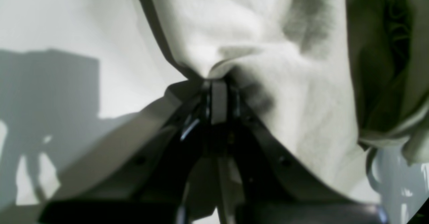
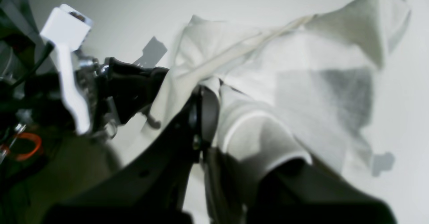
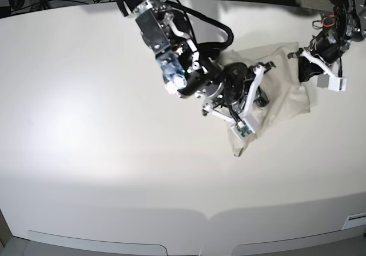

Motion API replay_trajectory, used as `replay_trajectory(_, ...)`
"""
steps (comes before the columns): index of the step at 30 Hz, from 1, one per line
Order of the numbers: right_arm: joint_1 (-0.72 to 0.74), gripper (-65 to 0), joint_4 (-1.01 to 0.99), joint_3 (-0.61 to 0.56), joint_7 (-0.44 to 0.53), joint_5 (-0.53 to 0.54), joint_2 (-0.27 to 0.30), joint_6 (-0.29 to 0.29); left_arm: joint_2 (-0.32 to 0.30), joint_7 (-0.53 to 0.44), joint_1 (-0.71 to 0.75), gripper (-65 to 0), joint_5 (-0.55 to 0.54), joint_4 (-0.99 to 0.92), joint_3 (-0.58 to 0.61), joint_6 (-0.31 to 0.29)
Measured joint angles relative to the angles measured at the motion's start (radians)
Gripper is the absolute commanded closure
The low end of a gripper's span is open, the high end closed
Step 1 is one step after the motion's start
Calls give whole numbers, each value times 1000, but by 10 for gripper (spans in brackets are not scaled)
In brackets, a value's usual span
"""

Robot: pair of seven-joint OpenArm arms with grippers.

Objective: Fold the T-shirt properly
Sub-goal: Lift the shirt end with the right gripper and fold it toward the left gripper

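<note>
Currently I see the T-shirt bunched into a crumpled heap on the white counter, stretched between my two arms at the far right part of the surface. In the left wrist view the left pincer has its jaws pressed together on a pleat of the pale cloth; the fabric gathers to a point right at the tips and fans out above and to the right of them, with a darker shaded fold hanging further right. Left of that pincer lies bare counter carrying the arm's shadow. In the right wrist view the right pincer is likewise pinched on the shirt: a hemmed edge with a pale stitched band curls just to the right of the jaws, and the rest of the cloth spreads up and away from them toward the upper right. To the left of this pincer I can make out the other arm's black finger and its white camera bracket, touching the same bundle of cloth. In the base view the right arm reaches down over the near side of the heap, its wrist camera mount resting over the fabric; the left arm's pincer meets the shirt's far right edge. Focus is soft in both wrist views, so I cannot tell which part of the garment each pincer holds.
</note>
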Motion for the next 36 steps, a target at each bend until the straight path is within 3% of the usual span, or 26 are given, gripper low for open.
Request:
replay_trajectory(8,59,0,-150,-55,136,55,1,-15,20,-6,-3,0,-1,0,22,0)
replay_trajectory(16,100,0,-209,-132,195,85,4,-15,19,-26,-28,0,15,2,158,-1)
replay_trajectory(20,100,0,-209,-147,221,86,3,-14,19,-26,-39,0,38,3,167,-8)
replay_trajectory(21,100,-43,-209,-151,221,86,4,-10,19,-26,-39,0,37,3,167,-8)
replay_trajectory(23,100,-151,-209,-158,224,106,5,21,19,-26,-39,0,38,3,167,-8)
replay_trajectory(25,100,-211,-209,-158,225,172,5,74,19,-26,-39,0,38,3,167,-8)
replay_trajectory(32,114,-219,-210,-159,226,367,5,224,18,-26,-39,0,38,3,167,-8)
replay_trajectory(36,143,-219,-210,-159,214,365,5,233,11,-26,-39,0,38,3,167,-11)
